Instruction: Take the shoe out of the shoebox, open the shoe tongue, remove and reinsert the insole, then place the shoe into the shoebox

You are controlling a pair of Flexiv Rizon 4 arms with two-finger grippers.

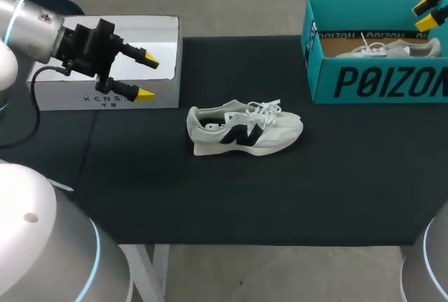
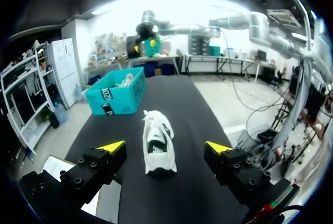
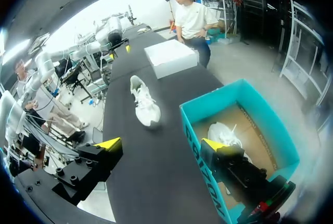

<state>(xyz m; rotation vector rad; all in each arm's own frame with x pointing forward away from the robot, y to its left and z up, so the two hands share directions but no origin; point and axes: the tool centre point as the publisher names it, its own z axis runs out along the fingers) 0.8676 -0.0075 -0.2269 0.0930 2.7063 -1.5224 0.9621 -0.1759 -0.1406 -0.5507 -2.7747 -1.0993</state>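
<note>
A white sneaker [image 1: 243, 129] with a dark side logo and loose white laces lies on the black table mat, toe toward the right. In the left wrist view the sneaker [image 2: 157, 141] lies ahead of my left gripper [image 2: 165, 147], heel nearest. The teal shoebox [image 1: 378, 78] stands open at the back right with a second white shoe [image 1: 381, 48] inside. My left gripper [image 1: 146, 76] hovers open at the left, over the white box, well apart from the sneaker. My right gripper [image 1: 429, 10] hangs open above the shoebox's far right corner; its view shows the shoebox [image 3: 263, 125] and the inner shoe [image 3: 225, 135].
A white cardboard box [image 1: 112, 64] sits at the back left of the table, under my left gripper. Black mat [image 1: 231, 197] covers the table in front of the sneaker. The table's front edge runs along the near side.
</note>
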